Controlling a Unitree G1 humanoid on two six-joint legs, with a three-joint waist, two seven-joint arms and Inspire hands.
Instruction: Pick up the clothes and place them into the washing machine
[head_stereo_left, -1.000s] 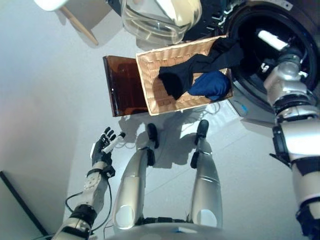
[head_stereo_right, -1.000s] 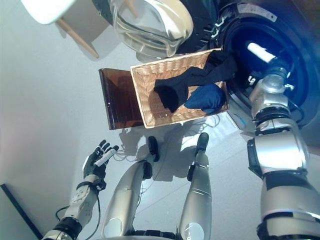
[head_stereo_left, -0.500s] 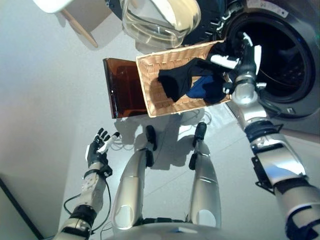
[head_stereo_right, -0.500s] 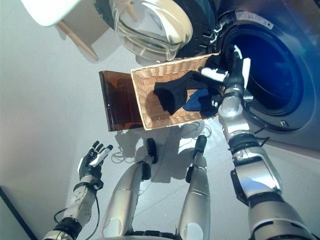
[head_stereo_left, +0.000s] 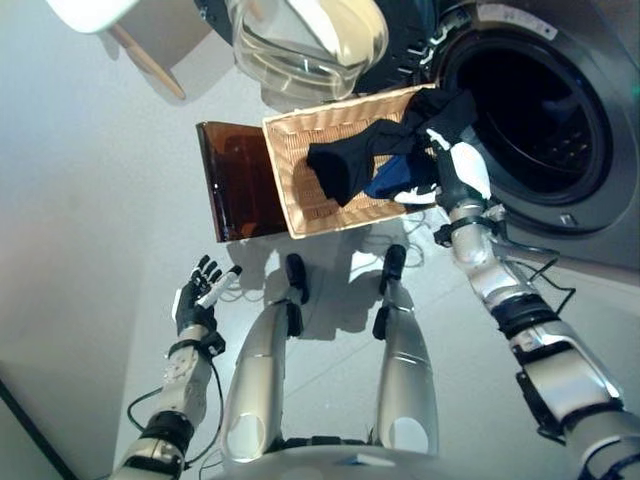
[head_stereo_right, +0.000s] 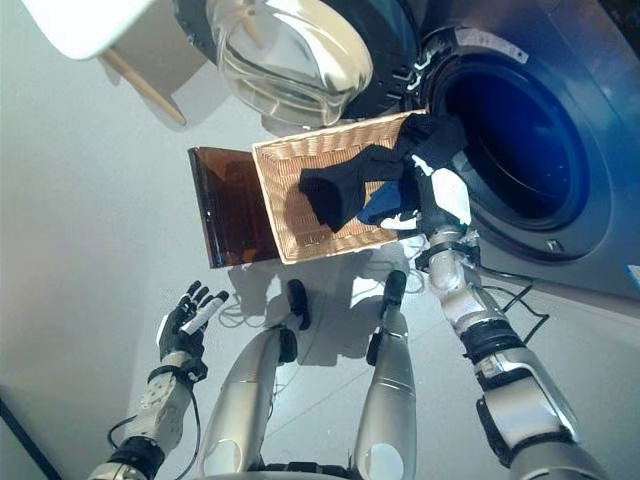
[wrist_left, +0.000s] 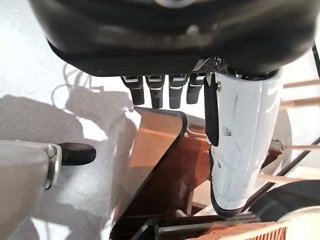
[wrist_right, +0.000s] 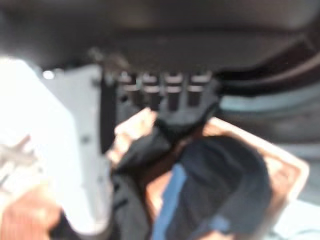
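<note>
A wicker basket (head_stereo_left: 285, 190) stands on a brown stand in front of the washing machine's open drum (head_stereo_left: 525, 110). A black garment (head_stereo_left: 345, 165) sprawls across the basket and over its far right corner, and a blue garment (head_stereo_left: 392, 182) lies bunched under it. My right hand (head_stereo_left: 457, 172) hangs open over the basket's right end, next to the blue garment (wrist_right: 220, 190) and holding nothing. In the right wrist view its fingers (wrist_right: 172, 95) stand just above the black cloth (wrist_right: 175, 125). My left hand (head_stereo_left: 200, 297) is open, low at the left and far from the basket.
The machine's round glass door (head_stereo_left: 300, 40) is swung open above the basket's far side. The brown stand (head_stereo_left: 232, 180) juts out left of the basket. A white chair (head_stereo_left: 110, 20) with wooden legs stands at the far left.
One second ago my right arm reached into the drum. It has drawn back out and come down over the basket's right end. The left hand has barely moved.
</note>
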